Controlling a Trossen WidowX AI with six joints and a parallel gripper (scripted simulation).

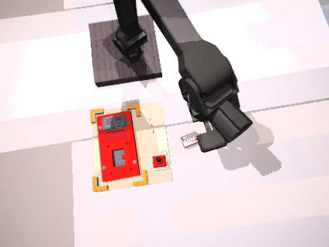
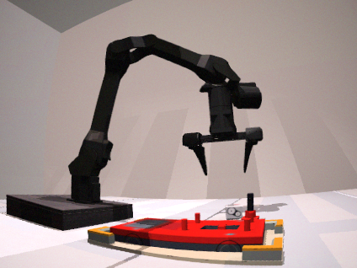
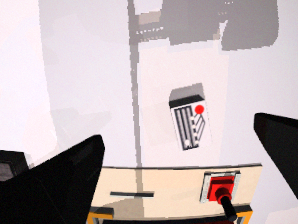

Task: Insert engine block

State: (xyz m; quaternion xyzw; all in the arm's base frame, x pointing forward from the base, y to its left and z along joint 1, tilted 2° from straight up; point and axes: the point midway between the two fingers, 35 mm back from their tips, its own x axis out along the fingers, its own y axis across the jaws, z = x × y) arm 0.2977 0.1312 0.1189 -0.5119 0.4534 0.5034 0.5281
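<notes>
The engine block (image 1: 189, 140) (image 2: 234, 211) (image 3: 187, 127) is a small white and grey block. It stands on the table beside the board, with dark bars and a red dot on its top in the wrist view. My gripper (image 2: 226, 172) (image 3: 179, 132) is open and empty, well above the block, which shows between the fingers in the wrist view. The red car body (image 1: 105, 155) (image 2: 168, 230) lies on the board between corner brackets. Its rectangular opening (image 1: 117, 158) is empty, with a small red rib at one side. In the wrist view the car body is almost wholly out of frame.
The cream board (image 1: 158, 178) (image 3: 165, 180) also holds a red piece with an upright black knob (image 1: 159, 159) (image 2: 250, 203) (image 3: 228, 207) and a thin bar (image 1: 151, 122) (image 3: 132, 194). Orange-topped brackets (image 1: 144, 179) (image 2: 263, 249) rise around the car body. The arm's dark base (image 1: 105, 74) (image 2: 38, 212) stands behind.
</notes>
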